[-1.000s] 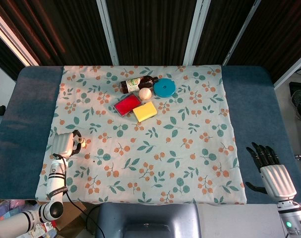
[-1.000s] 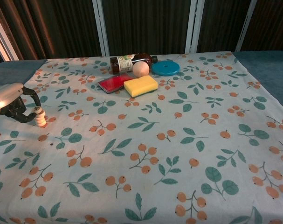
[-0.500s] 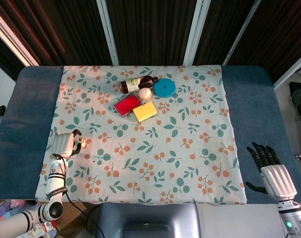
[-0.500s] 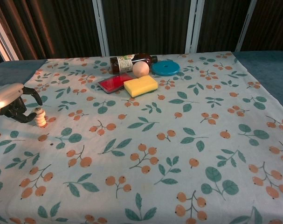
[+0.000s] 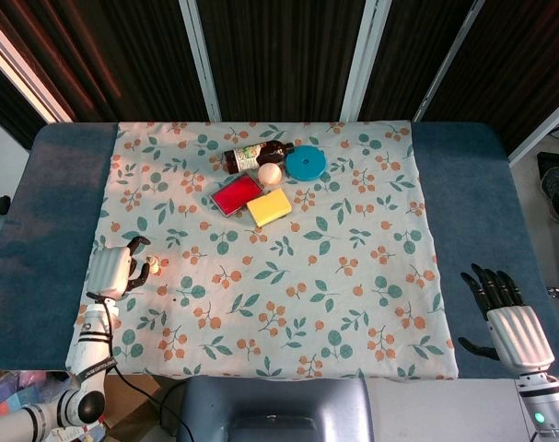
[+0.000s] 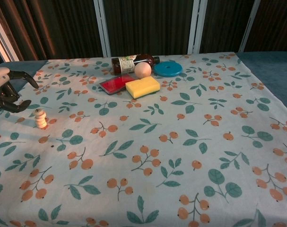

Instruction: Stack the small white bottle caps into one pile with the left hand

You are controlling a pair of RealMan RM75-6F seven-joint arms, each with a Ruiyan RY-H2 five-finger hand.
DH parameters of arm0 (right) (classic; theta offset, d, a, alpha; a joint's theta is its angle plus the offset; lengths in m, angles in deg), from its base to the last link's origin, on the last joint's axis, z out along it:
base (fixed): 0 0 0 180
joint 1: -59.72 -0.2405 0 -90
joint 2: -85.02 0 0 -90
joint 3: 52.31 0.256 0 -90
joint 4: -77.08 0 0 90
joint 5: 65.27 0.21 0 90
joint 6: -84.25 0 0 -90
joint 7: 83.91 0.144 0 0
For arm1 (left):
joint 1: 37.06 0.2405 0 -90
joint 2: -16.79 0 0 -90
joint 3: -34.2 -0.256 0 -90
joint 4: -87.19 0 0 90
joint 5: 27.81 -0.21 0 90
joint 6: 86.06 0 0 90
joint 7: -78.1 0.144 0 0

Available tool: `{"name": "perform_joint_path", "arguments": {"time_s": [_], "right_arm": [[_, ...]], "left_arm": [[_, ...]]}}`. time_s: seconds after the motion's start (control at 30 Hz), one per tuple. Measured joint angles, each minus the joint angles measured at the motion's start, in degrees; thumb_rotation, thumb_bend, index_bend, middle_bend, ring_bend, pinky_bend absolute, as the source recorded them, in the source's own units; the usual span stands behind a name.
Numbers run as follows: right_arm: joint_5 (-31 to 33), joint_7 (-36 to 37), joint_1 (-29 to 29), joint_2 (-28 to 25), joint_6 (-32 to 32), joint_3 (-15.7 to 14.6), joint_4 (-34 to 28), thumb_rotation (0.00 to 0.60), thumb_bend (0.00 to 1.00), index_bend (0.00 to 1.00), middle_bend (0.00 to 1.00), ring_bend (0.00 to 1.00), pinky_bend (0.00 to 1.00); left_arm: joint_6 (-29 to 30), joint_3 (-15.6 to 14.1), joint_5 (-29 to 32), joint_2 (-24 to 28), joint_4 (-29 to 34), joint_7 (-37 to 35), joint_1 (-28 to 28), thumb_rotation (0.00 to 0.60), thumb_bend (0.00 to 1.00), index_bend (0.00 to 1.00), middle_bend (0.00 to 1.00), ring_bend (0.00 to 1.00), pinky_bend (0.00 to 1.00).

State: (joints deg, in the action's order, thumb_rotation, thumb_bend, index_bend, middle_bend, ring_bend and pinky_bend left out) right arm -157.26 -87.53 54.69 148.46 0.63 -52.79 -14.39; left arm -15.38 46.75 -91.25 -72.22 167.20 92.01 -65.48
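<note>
So the caps are sitting in one little upright pile near the left edge of the flowery cloth, standing free with nothing touching them. The left hand is hanging just beside the pile, apart from it, with its dark fingers curled loosely but spread and gripping nothing. The right hand is hanging way over above the blue part of the desk, well apart from everything, fingers spread and holding nothing.

Container-wise, there's a brown bottle lying on its side at the far end of the cloth; can't tell what's in it. Just in front of it a pale ball is sitting, touching or nearly touching the bottle, with a blue round lid right beside it. A flat red case and a yellow sponge are lying side by side a bit nearer.

The cloth is covering most of the blue desk, and dark curtains with pale vertical posts are hanging behind it.
</note>
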Motion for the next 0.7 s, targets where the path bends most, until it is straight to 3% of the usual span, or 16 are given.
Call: {"name": "perform_joint_path", "arguments": {"time_s": [0.07,0.13,0.17,0.3,0.43,0.53,0.7], "right_arm": [[-0.17,-0.07,0.08,0.02,-0.17,-0.06,0.02,0.6,0.05,0.0,0.0,0.0,0.0],[-0.5,-0.16,0.17,0.06,-0.39,-0.19,0.06,0.6,0.05,0.0,0.0,0.0,0.0],[-0.61,-0.26,0.19,0.11,-0.45,-0.22,0.09,0.6,0.05,0.0,0.0,0.0,0.0],[-1.07,-1.55,0.17,0.62,-0.41,-0.42,0.07,0.6,0.05,0.0,0.0,0.0,0.0],[-1.85,-2.64,0.14,0.99,-0.05,-1.01,-0.27,0.6,0.05,0.0,0.0,0.0,0.0],[-2.56,-2.89,0.35,1.04,-0.47,-1.34,-0.22,0.6,0.05,0.0,0.0,0.0,0.0],[-2.37,-2.08,0.58,0.8,-0.86,-1.28,0.01,0.6,0.05,0.0,0.0,0.0,0.0]], "left_arm": [[2.94,-2.09,-5.15,2.18,1.49,-3.52,2.21,0.6,0.45,0.12,0.3,0.27,0.43],[4.95,-4.41,-9.71,4.34,2.44,-7.28,4.05,0.6,0.45,0.05,0.12,0.06,0.18],[6.15,-5.99,-12.73,5.72,2.86,-10.3,5.19,0.6,0.45,0.03,0.08,0.02,0.12],[11.1,-11.38,-22.62,9.77,2.59,-22.12,8.84,0.6,0.43,0.01,0.0,0.0,0.01],[16.63,-17.23,-31.6,13.55,1.58,-30.49,11.42,0.6,0.43,0.01,0.0,0.0,0.0],[18.1,-18.19,-33.69,14.85,1.31,-30.63,12.45,0.6,0.43,0.01,0.0,0.0,0.0],[14.98,-18.65,-32.87,17.07,2.01,-25.76,13.34,0.6,0.43,0.01,0.0,0.0,0.0]]}}
